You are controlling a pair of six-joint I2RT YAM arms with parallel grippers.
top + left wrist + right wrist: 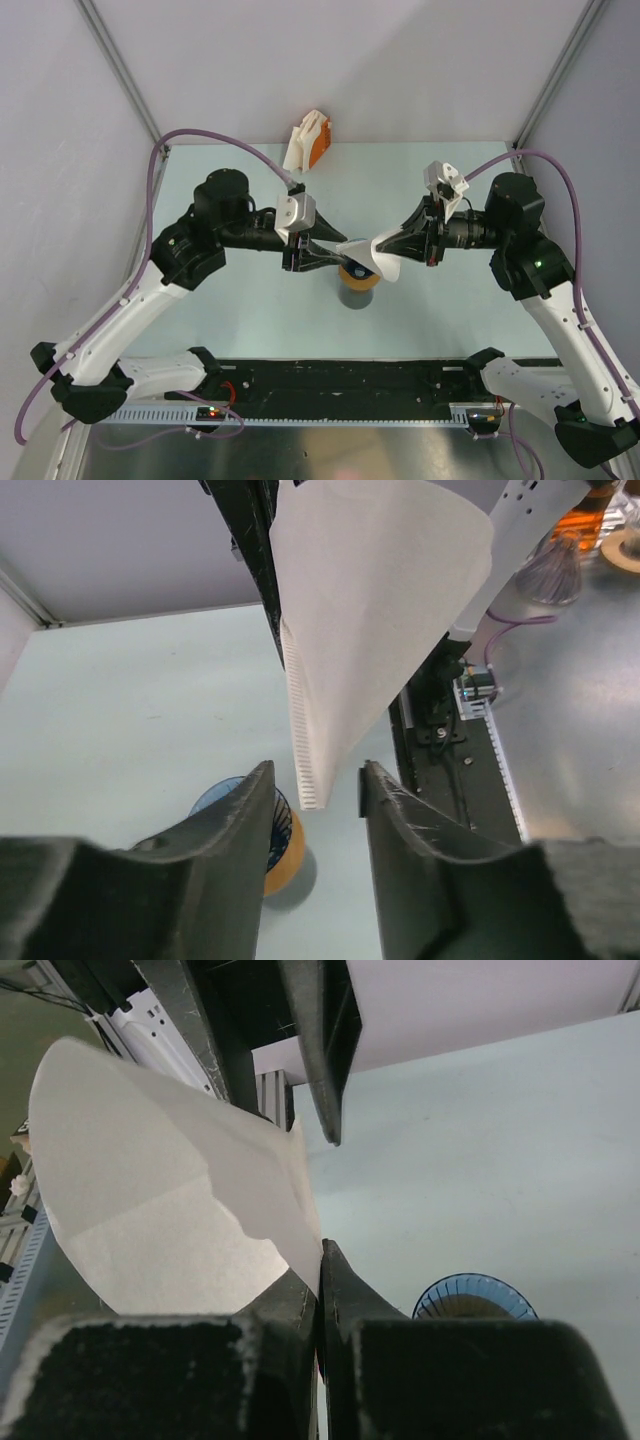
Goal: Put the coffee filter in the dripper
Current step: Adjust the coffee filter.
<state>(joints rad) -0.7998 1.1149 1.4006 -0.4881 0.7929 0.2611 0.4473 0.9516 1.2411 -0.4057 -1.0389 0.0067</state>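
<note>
The white paper coffee filter (372, 256) hangs in the air over the middle of the table. My right gripper (388, 250) is shut on its edge; in the right wrist view the jaws (320, 1252) pinch the filter (150, 1190). My left gripper (326, 258) is open, and the filter's ribbed seam (300, 730) ends in the gap between its fingers (315, 777), touching neither. The blue ribbed dripper (218, 792) sits below on a flat orange ring (288, 850), partly hidden by the left finger. It also shows in the right wrist view (470, 1295).
A dark grey cup (355, 298) carries the orange ring (360, 280) and dripper. A white and orange object (310, 141) lies at the table's back edge. A black rail (340, 378) runs along the near edge between the arm bases.
</note>
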